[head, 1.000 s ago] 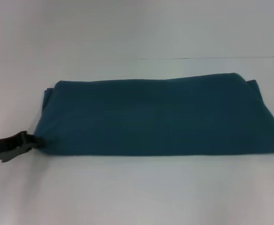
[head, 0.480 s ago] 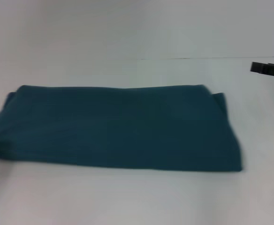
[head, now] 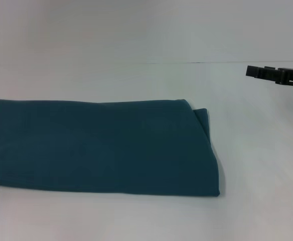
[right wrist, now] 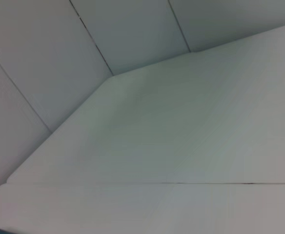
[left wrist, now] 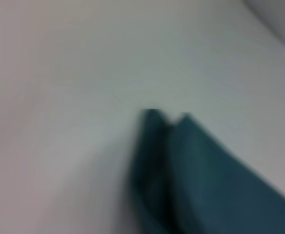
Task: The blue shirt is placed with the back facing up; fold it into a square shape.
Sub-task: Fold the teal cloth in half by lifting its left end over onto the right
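Teal-blue cotton fills the left and centre of the head view: the blue shirt (head: 96, 145), folded into a long flat rectangle, lies on the white tabletop (head: 247, 160), running off the view's left edge. No lettering or label shows on its plain upper face. Its right end shows stacked layers with one edge peeking out. The left wrist view shows two folded corners of the cloth (left wrist: 181, 170). The black right tool (head: 277, 75) hovers at the far right, well apart from the shirt; whether its fingers are apart or together cannot be told. The left tool is out of sight.
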`<action>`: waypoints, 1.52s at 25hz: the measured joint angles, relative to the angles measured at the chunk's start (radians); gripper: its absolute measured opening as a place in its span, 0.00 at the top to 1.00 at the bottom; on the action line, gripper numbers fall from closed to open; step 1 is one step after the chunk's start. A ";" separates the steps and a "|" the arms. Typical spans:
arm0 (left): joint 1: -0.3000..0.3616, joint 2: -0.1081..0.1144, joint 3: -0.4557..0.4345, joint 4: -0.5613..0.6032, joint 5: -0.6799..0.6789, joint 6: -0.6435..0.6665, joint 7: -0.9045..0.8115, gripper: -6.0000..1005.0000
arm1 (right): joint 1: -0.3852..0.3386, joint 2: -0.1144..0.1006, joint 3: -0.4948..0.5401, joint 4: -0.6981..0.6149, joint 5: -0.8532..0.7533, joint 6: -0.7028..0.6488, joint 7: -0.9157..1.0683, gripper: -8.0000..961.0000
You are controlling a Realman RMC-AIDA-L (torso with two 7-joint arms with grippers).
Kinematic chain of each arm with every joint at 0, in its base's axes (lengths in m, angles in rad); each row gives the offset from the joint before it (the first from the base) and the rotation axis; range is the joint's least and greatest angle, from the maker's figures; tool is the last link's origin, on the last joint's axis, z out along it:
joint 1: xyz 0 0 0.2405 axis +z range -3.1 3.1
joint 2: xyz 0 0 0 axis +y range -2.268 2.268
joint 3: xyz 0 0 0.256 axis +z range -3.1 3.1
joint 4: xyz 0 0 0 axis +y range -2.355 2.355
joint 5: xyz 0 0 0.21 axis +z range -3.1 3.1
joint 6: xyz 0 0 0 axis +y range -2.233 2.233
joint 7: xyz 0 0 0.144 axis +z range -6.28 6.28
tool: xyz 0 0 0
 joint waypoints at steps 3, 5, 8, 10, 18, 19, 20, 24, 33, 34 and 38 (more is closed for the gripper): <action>-0.025 -0.004 0.006 -0.007 -0.053 0.071 0.023 0.97 | -0.001 -0.003 0.000 0.005 0.001 0.000 -0.008 0.24; -0.063 -0.018 0.018 -0.017 -0.131 0.163 0.051 0.97 | -0.006 -0.006 0.004 0.006 0.004 -0.003 -0.019 0.24; -0.123 -0.059 0.088 -0.024 -0.236 0.237 0.068 0.97 | -0.023 -0.014 0.005 0.010 0.021 -0.009 -0.037 0.24; -0.163 -0.094 0.164 -0.032 -0.291 0.236 0.072 0.97 | -0.036 -0.020 0.003 0.013 0.029 -0.014 -0.049 0.24; -0.332 -0.141 0.407 -0.402 -0.497 0.083 0.228 0.96 | -0.093 -0.077 0.008 0.013 0.064 -0.062 -0.075 0.24; -0.346 -0.142 0.416 -0.467 -0.514 0.060 0.262 0.96 | -0.098 -0.086 0.008 0.013 0.065 -0.065 -0.079 0.24; -0.357 -0.143 0.417 -0.526 -0.527 0.037 0.299 0.96 | -0.103 -0.093 0.008 0.014 0.066 -0.068 -0.081 0.24; -0.383 -0.147 0.409 -0.816 -0.600 -0.103 0.519 0.96 | -0.114 -0.119 0.005 0.014 0.064 -0.071 -0.096 0.24; -0.384 -0.148 0.276 -1.195 -0.638 -0.246 0.911 0.96 | -0.107 -0.133 0.000 0.007 0.058 -0.065 -0.121 0.24; -0.383 -0.148 0.270 -1.213 -0.638 -0.248 0.933 0.96 | -0.104 -0.133 -0.006 0.010 0.058 -0.065 -0.123 0.24; -0.391 -0.148 0.260 -1.259 -0.624 -0.250 0.991 0.95 | -0.100 -0.129 -0.041 0.015 0.057 -0.062 -0.123 0.24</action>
